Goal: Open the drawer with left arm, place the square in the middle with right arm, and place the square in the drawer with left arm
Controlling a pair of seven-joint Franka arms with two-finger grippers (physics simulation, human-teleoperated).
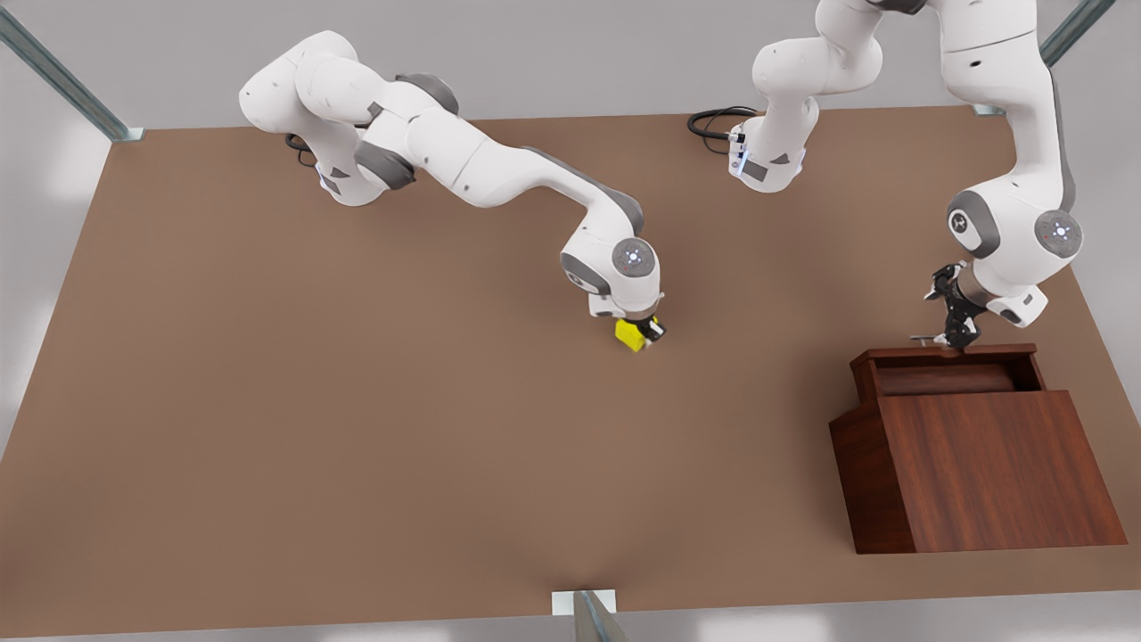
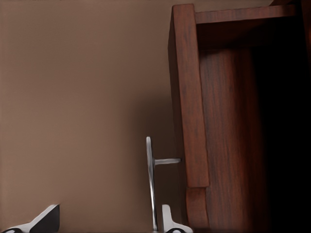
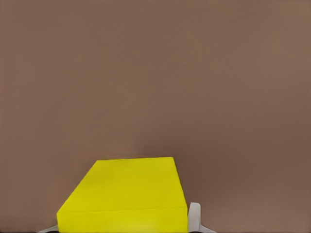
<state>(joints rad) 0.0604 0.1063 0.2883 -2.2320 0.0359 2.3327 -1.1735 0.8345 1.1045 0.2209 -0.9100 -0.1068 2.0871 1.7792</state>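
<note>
Right jaws [image 1: 644, 333] shut on the yellow cube [image 1: 630, 334] at mid-bench [image 1: 357, 401]; left jaws [image 1: 956, 332] spread around the open drawer's [image 1: 949, 374] handle [image 2: 150, 184]. Cube looks rigid, light; grip opposite flat faces.

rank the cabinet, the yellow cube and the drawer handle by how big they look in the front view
1. cabinet, by far the largest
2. yellow cube, held in the right gripper
3. drawer handle, a thin sliver beside the left gripper, partly hidden, so this last ranking is unsure
</note>
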